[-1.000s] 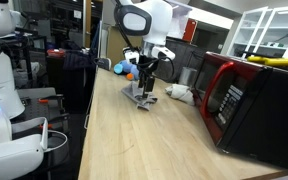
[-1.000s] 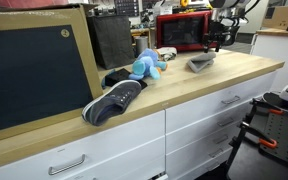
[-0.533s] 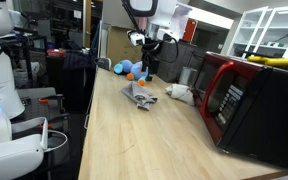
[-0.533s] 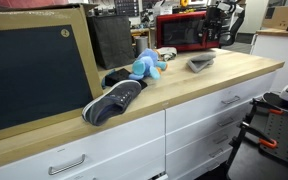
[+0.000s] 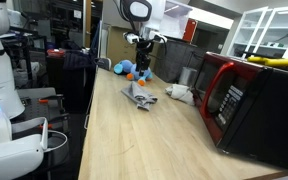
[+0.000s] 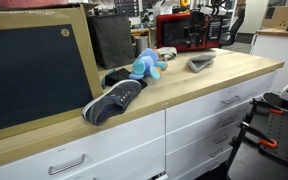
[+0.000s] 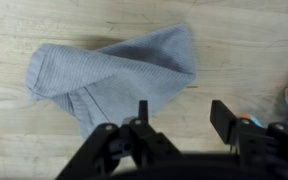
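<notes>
- The gripper is seen hanging above a grey cloth, well clear of it.
- Its fingers are held partly apart, and nothing is gripped between them.
- The cloth is found crumpled on the wooden counter, near a blue stuffed toy and a red microwave.
- The step in hand is judged to be a hover over the cloth with the gripper empty.
- For any grasp, a straight descent would be needed, with the fingers set astride a raised fold before being closed.
</notes>
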Controlling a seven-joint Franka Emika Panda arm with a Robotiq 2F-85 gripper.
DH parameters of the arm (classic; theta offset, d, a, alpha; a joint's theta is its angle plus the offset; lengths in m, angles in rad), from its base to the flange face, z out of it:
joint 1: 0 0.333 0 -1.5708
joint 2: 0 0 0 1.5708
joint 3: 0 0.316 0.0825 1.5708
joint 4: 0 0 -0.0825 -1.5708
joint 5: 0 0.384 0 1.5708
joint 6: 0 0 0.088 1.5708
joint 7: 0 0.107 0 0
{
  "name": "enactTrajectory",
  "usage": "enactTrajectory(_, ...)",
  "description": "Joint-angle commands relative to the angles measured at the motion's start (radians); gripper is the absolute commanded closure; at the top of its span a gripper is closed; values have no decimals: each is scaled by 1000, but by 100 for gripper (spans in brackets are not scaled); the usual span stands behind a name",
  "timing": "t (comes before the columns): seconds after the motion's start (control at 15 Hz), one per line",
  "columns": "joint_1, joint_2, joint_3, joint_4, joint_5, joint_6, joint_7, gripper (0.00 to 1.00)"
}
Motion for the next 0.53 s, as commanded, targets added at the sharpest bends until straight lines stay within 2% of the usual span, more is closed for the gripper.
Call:
enactTrajectory(0.0,14,43,-9,44,-118,-26,86,64)
enactTrajectory(0.33,15,77,-26,41,-272,-34,135,99)
enactTrajectory(0.47,17,90,-31,32,-316,-37,133,100)
